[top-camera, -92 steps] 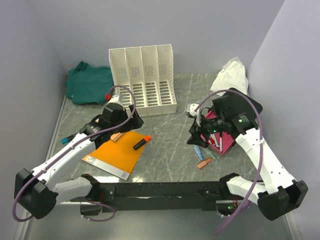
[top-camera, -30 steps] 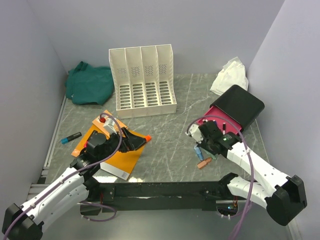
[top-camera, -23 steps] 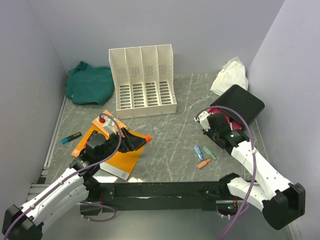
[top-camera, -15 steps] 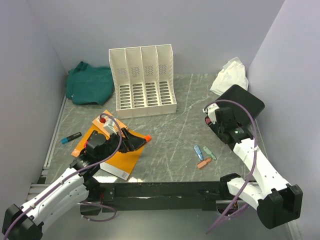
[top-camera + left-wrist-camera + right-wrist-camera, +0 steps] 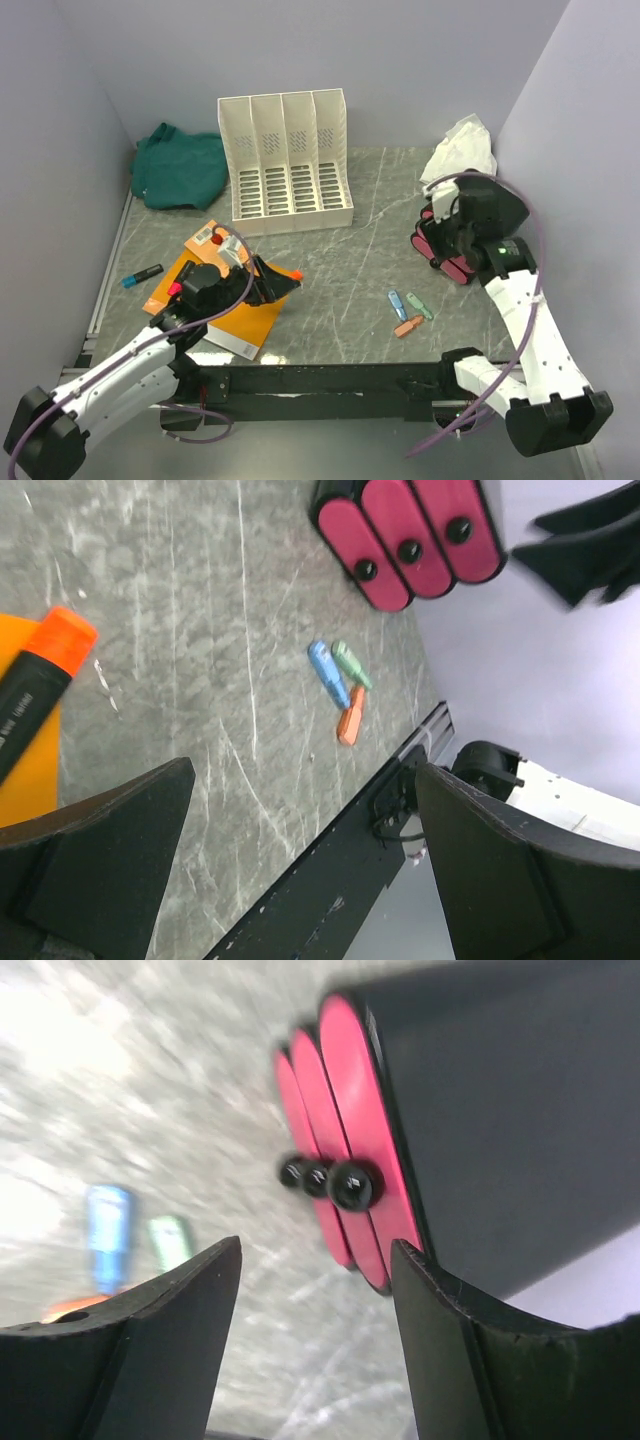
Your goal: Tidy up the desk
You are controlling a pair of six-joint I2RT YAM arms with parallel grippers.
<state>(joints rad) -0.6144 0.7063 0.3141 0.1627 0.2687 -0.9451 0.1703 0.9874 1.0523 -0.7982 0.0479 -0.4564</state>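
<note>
A: Right gripper (image 5: 315, 1250) — the overhead view hides its jaws. Its wrist view shows them parted and empty, facing the pink drawer unit (image 5: 350, 1110).
B: Left gripper (image 5: 300, 780)?
A: Spread wide, nothing held, beside the orange highlighter (image 5: 40, 680) and near three clips (image 5: 340, 685). The desk (image 5: 360, 255) lies under both arms — only the overhead view shows the file rack (image 5: 285, 160) at its back.
</note>
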